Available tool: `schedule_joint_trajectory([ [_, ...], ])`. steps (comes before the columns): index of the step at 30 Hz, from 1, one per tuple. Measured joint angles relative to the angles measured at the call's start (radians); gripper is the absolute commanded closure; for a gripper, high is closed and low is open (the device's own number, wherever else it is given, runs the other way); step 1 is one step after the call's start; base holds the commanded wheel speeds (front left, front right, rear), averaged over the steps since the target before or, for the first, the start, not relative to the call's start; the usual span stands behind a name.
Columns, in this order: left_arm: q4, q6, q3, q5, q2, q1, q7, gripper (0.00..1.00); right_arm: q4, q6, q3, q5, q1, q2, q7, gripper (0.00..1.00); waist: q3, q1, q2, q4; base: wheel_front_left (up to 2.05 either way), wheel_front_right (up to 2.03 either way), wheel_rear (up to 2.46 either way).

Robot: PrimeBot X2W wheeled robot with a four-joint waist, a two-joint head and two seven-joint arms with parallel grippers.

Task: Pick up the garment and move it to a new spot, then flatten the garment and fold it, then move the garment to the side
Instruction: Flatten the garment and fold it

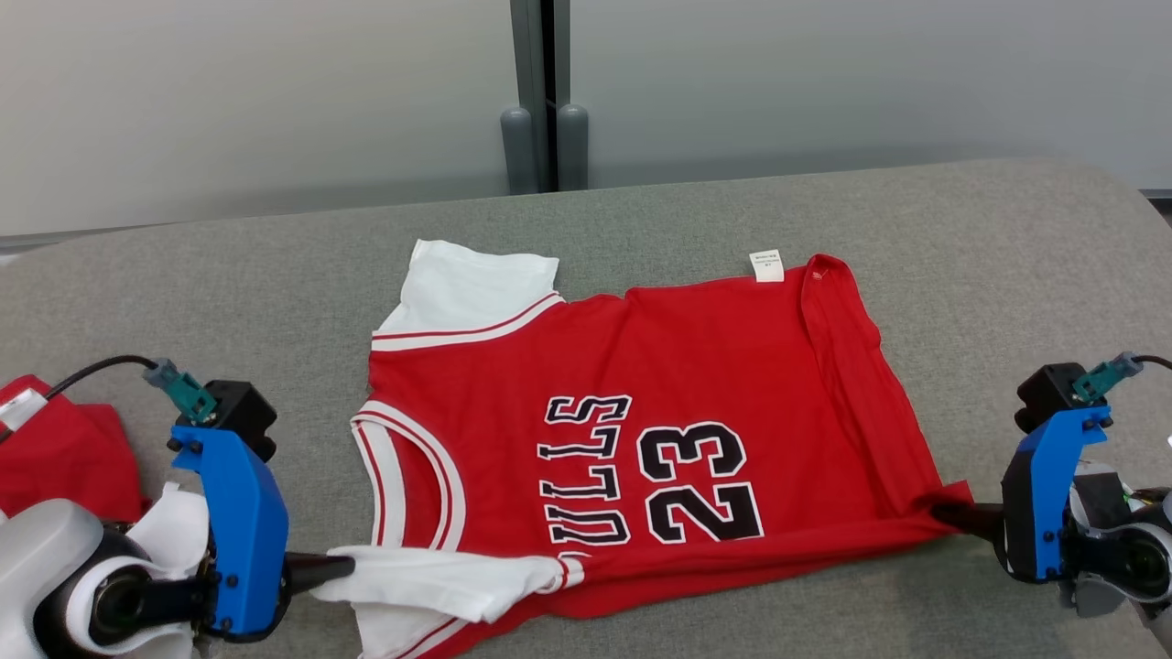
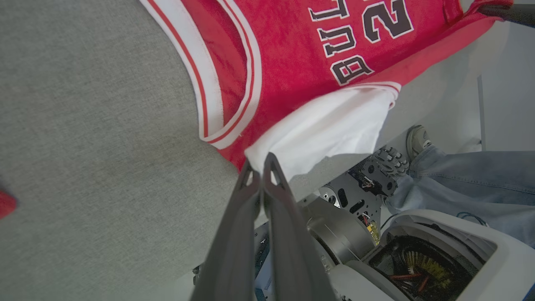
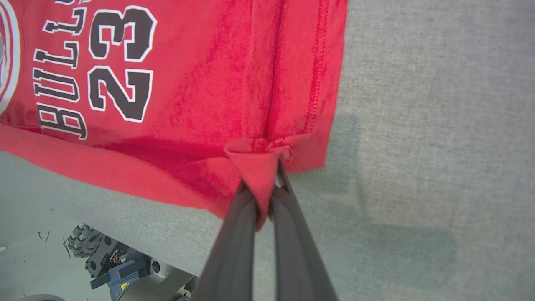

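Right now the red jersey (image 1: 659,384) lies spread across the middle of a long bench (image 1: 1007,275) covered in grey woven cloth, its neck toward the robot's left and its hem toward the right, the black "BULLS 23" print facing up. The bench top is softly rounded at its far corners. Behind it stand pale, plain wall panels (image 1: 229,101) that meet at a dark grey post (image 1: 547,91). The left gripper (image 1: 339,567) has its jaws closed on the jersey's near white sleeve (image 1: 439,577) at the bench's front edge. The right gripper (image 1: 948,515) has its jaws pinched tight on the bunched near corner of the hem. The garment's near edge runs taut between the two. A small white label (image 1: 767,265) sticks out at the far hem. Another red cloth (image 1: 55,448) sits at the bench's left end, well apart. Below the front edge, a person's leg in jeans (image 2: 468,184) and a pale shoe (image 2: 418,140) stand on the light floor (image 3: 25,200).
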Motion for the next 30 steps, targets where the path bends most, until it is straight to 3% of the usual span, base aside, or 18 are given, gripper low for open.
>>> schedule_joint_trajectory([
  [7,0.199,-0.051,0.002,0.013,-0.125,-0.077,0.003,1.00,0.130,0.000,-0.035,-0.063,-0.091,0.087,0.052,0.99,0.032,0.0000,0.0000,-0.011,0.00,0.00,0.00],
  [9,0.250,-0.065,0.006,0.017,-0.156,-0.093,-0.012,1.00,0.160,0.000,-0.043,-0.071,-0.116,0.110,0.048,0.79,0.037,0.0000,0.0000,-0.011,0.00,0.00,0.00],
  [10,0.277,-0.074,0.009,0.018,-0.172,-0.100,-0.019,1.00,0.173,0.000,-0.045,-0.077,-0.127,0.121,0.040,0.60,0.039,0.0000,0.0000,-0.011,0.00,0.00,0.00],
  [11,0.300,-0.081,0.010,0.018,-0.186,-0.106,-0.025,0.77,0.185,0.000,-0.048,-0.082,-0.136,0.132,0.030,0.13,0.040,0.0000,0.0000,-0.011,0.00,0.00,0.00],
  [12,0.323,-0.087,0.013,0.024,-0.197,-0.109,-0.038,0.40,0.198,0.000,-0.051,-0.087,-0.144,0.142,0.019,0.00,0.040,0.0000,0.0001,-0.011,0.00,0.00,0.00],
  [13,0.349,-0.093,0.014,0.027,-0.207,-0.111,-0.049,0.00,0.208,0.000,-0.055,-0.092,-0.149,0.151,0.004,0.00,0.039,0.0000,0.0001,-0.010,0.00,0.00,0.00],
  [20,0.445,-0.153,0.036,0.101,-0.249,-0.124,-0.202,0.00,0.251,0.000,-0.098,-0.136,-0.170,0.194,-0.194,0.00,0.021,-0.0001,0.0000,0.001,0.00,0.00,0.00],
  [24,0.449,-0.175,0.061,0.207,-0.243,-0.127,-0.392,0.00,0.181,0.000,-0.088,-0.178,-0.162,0.198,-0.394,0.00,0.007,-0.0001,0.0000,0.007,0.00,0.00,0.00],
  [26,0.447,-0.176,0.075,0.259,-0.231,-0.124,-0.497,0.00,0.161,0.000,-0.099,-0.200,-0.141,0.198,-0.521,0.00,-0.002,-0.0003,-0.0001,0.010,0.00,0.00,0.00],
  [30,0.428,-0.133,0.104,0.340,-0.230,-0.073,-0.701,0.00,0.154,0.000,-0.108,-0.270,-0.088,0.201,-0.733,0.00,-0.017,-0.0002,0.0000,0.016,0.00,0.00,0.00],
])
